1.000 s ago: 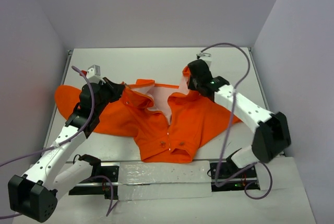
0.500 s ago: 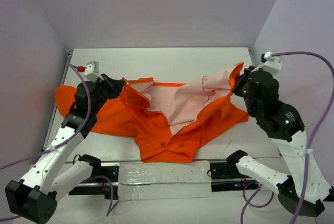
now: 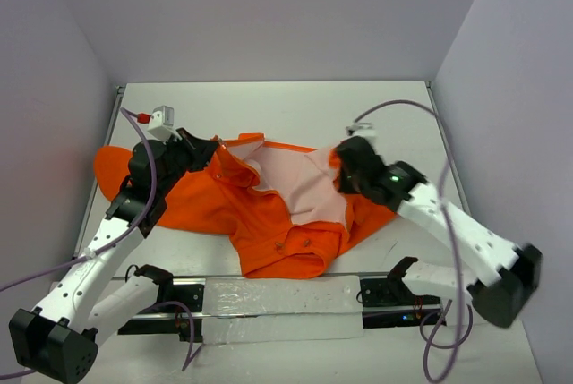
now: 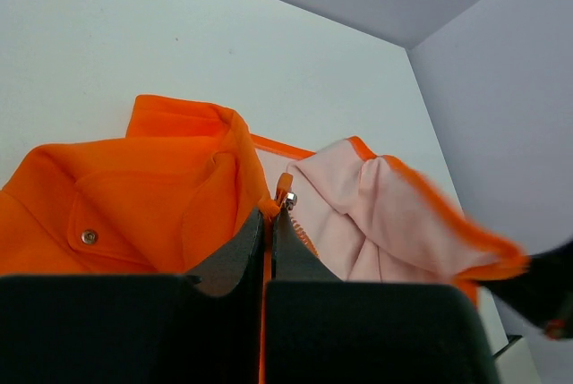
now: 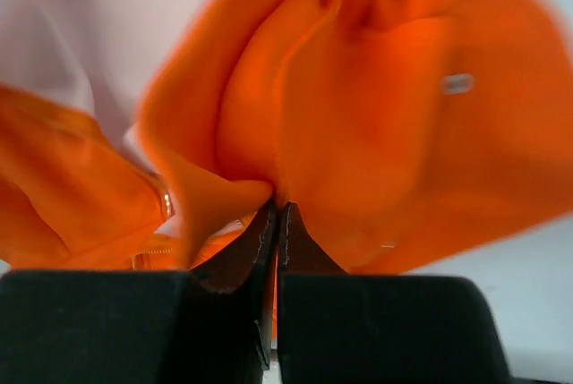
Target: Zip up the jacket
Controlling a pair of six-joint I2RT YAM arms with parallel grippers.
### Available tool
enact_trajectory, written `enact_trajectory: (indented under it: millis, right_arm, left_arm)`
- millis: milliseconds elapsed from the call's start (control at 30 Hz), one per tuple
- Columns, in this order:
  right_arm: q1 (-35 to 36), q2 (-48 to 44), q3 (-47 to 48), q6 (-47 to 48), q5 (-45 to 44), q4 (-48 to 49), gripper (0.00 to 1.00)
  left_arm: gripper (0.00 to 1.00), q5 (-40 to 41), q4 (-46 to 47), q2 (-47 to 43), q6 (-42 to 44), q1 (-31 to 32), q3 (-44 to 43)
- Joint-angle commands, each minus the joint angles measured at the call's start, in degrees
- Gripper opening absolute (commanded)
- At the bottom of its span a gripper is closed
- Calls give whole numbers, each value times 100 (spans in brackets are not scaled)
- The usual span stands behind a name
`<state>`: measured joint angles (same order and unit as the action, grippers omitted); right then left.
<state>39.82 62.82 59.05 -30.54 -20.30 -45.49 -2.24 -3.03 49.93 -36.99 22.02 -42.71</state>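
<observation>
The orange jacket [image 3: 269, 218] lies open on the white table, its pale pink lining [image 3: 304, 183] showing in the middle. My left gripper [image 3: 210, 153] is shut on the jacket's left front edge near the bottom hem; the left wrist view shows the zipper slider [image 4: 288, 198] just past its fingertips [image 4: 269, 216]. My right gripper [image 3: 345, 174] is shut on the jacket's right front panel and holds it folded over; the right wrist view shows orange fabric [image 5: 358, 115] pinched between the jaws, with a small snap [image 5: 457, 83].
White table [image 3: 269, 106] with walls at the back and both sides. A clear strip [image 3: 277, 299] and the arm bases run along the near edge. An orange sleeve [image 3: 116, 169] spreads to the left under the left arm.
My right gripper swung out to the right, pulling the right panel open, then came back toward the middle with the panel still in it. The left gripper has hardly moved.
</observation>
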Motion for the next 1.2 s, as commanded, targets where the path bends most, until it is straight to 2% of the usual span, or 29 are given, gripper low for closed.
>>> enact_trajectory:
  millis: [0, 133, 233, 367, 400, 467, 700, 900, 1167]
  right_arm:
    - [464, 828, -252, -260, 280, 1273, 0]
    - [550, 1744, -239, -149, 540, 1778, 2]
    - [594, 2148, -173, -78, 747, 1900, 12]
    - [662, 2253, -120, 78, 898, 1892, 24]
    - [688, 2260, -103, 188, 991, 1865, 33]
    - [739, 2278, -77, 407, 1157, 1770, 41]
    - [826, 2164, 46, 1009, 1748, 1561, 49]
    - [856, 2479, 427, 1713, 1985, 1336, 66]
    - [900, 2823, 783, 2676, 2043, 1060, 68]
  left_arm:
    - [0, -127, 242, -142, -45, -31, 25]
    - [0, -104, 157, -177, -6, -22, 19]
    - [0, -92, 144, -182, -1, -22, 33]
    - [0, -93, 159, -157, -10, -22, 63]
    - [0, -93, 199, -141, -10, -22, 78]
    - [0, -110, 225, -97, -19, -22, 78]
    - [0, -145, 241, -19, -36, -22, 69]
    - [0, -124, 250, -33, -45, -22, 82]
    - [0, -110, 241, -58, -5, -22, 43]
